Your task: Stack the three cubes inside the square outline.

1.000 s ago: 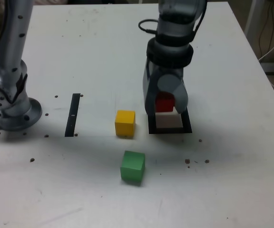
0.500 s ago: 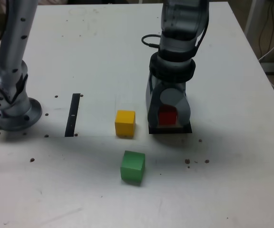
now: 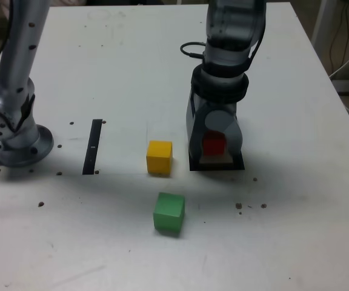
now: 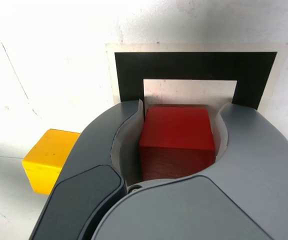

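My gripper [image 3: 214, 145] stands over the square outline [image 3: 237, 163], pointing down, shut on the red cube [image 3: 214, 144]. In the wrist view the red cube [image 4: 177, 140] sits between the grey jaws, over the white centre of the black square outline [image 4: 129, 72]. Whether it touches the table I cannot tell. The yellow cube [image 3: 159, 157] rests on the table just to the exterior view's left of the outline, also seen as the yellow cube [image 4: 49, 159] in the wrist view. The green cube [image 3: 168, 213] lies nearer the front.
A narrow black strip [image 3: 93, 146] lies on the white table at the exterior view's left, near the arm's grey base [image 3: 11, 136]. Small dark specks dot the tabletop. A cable [image 3: 192, 51] loops off the arm.
The gripper has lowered with the red cube toward the square outline, now covering most of its white centre. The yellow and green cubes have not moved.
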### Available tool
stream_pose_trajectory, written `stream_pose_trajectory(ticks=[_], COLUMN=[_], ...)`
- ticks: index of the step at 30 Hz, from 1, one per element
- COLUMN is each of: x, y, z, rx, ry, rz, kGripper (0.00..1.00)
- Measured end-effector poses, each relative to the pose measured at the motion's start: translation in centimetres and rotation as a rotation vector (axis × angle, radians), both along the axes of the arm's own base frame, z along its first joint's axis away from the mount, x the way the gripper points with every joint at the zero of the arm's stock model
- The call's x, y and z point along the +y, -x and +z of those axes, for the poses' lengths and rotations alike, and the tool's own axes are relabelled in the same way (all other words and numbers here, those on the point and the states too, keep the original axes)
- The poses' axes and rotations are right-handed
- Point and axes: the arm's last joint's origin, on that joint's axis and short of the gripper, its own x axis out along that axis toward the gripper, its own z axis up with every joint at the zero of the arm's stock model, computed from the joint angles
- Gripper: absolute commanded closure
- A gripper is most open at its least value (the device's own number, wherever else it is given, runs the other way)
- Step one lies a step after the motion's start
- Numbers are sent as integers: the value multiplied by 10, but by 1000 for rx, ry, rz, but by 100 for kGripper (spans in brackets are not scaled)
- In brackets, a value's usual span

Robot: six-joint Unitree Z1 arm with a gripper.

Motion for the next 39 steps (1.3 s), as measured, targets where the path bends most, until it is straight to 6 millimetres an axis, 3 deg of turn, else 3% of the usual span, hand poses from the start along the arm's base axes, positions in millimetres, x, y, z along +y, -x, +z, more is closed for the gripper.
stream_pose_trajectory(ticks=[4,11,14,20,28,39], x=[0,0,1,1,1,-2], y=[-2,-2,-2,0,14,59], z=[-2,-4,-4,-1,21,62], rx=[-4,-10,-9,-17,-63,-1], ry=[-3,-11,-17,-32,-48,-61], rz=[0,-1,3,18,29,6], kGripper=[36,8,1,1,1,1])
